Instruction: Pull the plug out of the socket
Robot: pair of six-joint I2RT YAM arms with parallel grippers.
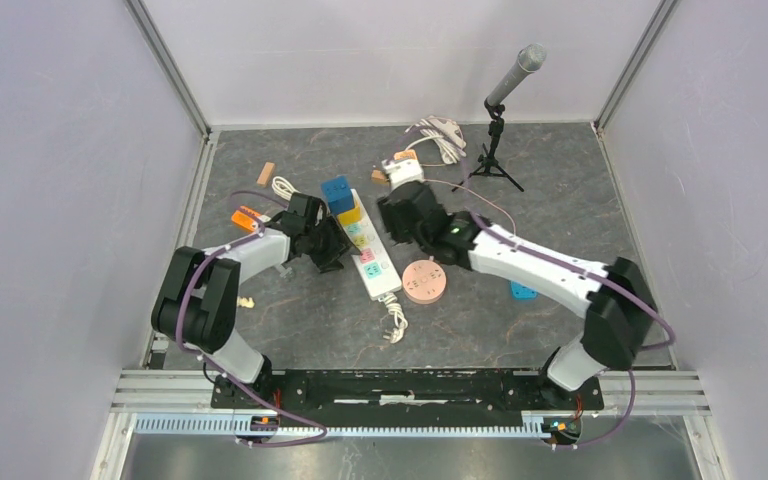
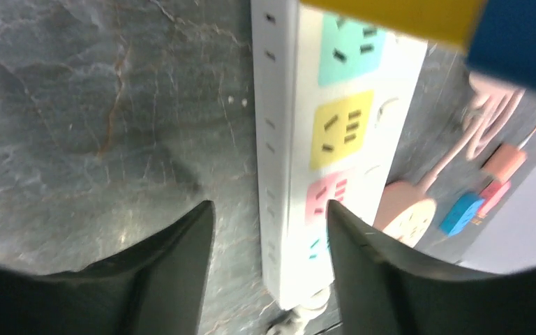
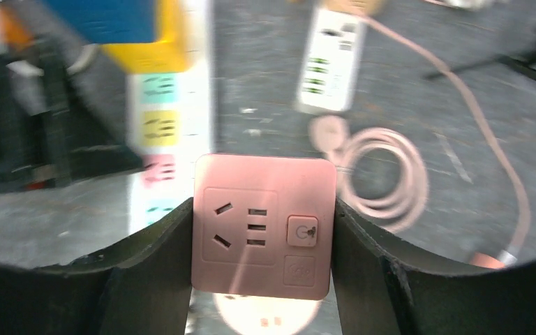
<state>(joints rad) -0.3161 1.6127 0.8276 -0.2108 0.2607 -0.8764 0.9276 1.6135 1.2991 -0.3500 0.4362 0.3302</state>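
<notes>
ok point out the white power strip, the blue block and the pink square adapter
white power strip (image 1: 370, 256): top view, middle of its socket face
blue block (image 1: 337, 192): top view, its top face
pink square adapter (image 3: 264, 227): right wrist view, middle of its front face

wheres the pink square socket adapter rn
Right wrist view, centre: the pink socket adapter is clamped in the right pincer, just right of the white power strip.

Left of my left gripper (image 2: 271, 230) the table (image 2: 77, 105) lies bare — I can pass there. Ahead, the yellow plug (image 2: 391, 17) and blue plug (image 2: 523, 42) stand on the white power strip (image 2: 335, 139), blocking. A pink socket block (image 3: 264, 230) fills my right gripper (image 3: 264, 209); a coiled cable (image 3: 384, 174) lies ahead-right.
</notes>
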